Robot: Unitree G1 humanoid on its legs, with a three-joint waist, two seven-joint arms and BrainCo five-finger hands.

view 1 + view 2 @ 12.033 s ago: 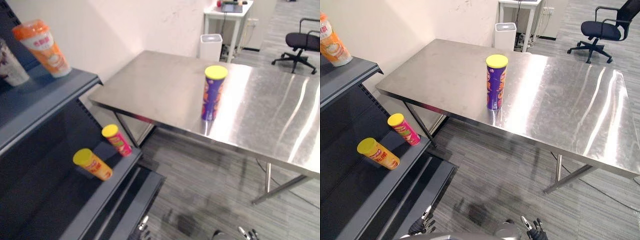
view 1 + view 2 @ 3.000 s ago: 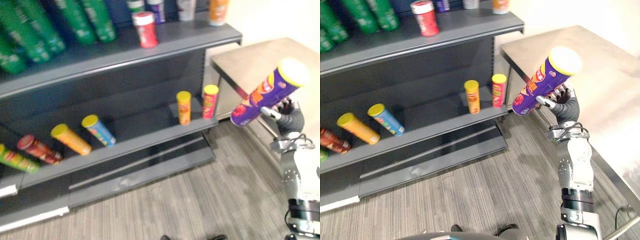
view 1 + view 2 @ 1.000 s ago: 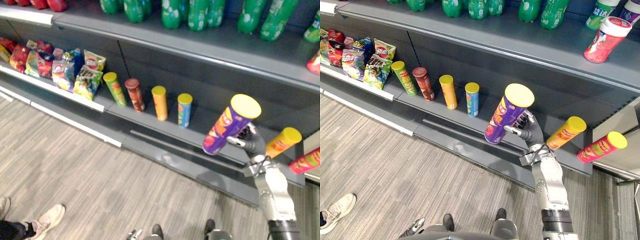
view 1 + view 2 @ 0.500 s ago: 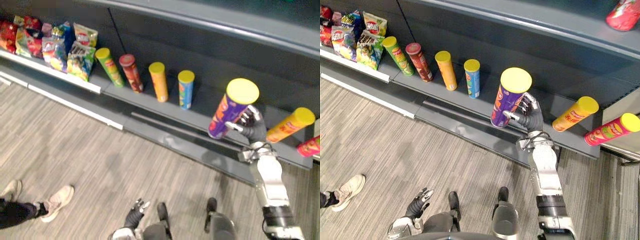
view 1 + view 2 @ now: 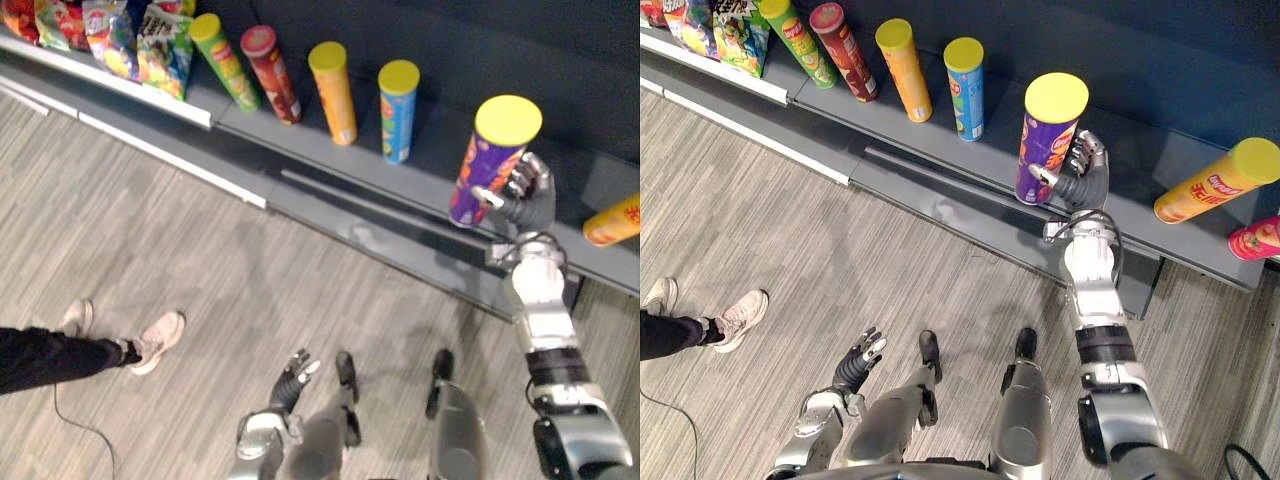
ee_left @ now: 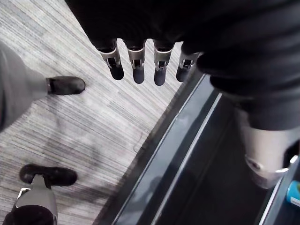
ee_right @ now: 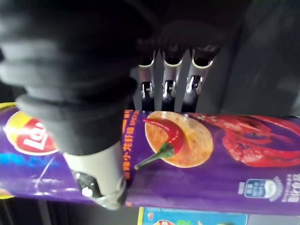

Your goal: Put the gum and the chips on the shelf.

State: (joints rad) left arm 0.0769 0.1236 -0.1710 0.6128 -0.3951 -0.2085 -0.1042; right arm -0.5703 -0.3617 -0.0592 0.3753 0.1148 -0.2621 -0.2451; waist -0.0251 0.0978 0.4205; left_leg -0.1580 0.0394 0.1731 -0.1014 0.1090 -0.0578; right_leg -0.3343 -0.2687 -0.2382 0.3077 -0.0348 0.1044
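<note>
- The right hand (image 5: 1085, 180) is closed round a tall purple chips can with a yellow lid (image 5: 1048, 140). In the right wrist view the fingers (image 7: 168, 75) curl behind the can and the thumb crosses its front.
- The purple can is held almost upright, lid uppermost, with its base low over the front part of the dark grey shelf (image 5: 995, 155). Whether the base touches the board cannot be told.
- Four slimmer cans stand in a row on that shelf, to the robot's left of the held can: a green one (image 5: 222, 45), a dark red one (image 5: 270, 62), an orange one (image 5: 333, 80) and a blue one (image 5: 398, 98) nearest to it.
- To the right, an orange-yellow can (image 5: 1215, 182) and a pink-red can (image 5: 1255, 240) stand upright on the shelf.
- Bright snack bags (image 5: 130, 40) sit at the far left end.
- The left hand (image 5: 860, 362) hangs low over the grey wood-grain floor (image 5: 200, 250), fingers relaxed and spread.
- A person's leg and pale shoe (image 5: 150, 343) show at the left.
</note>
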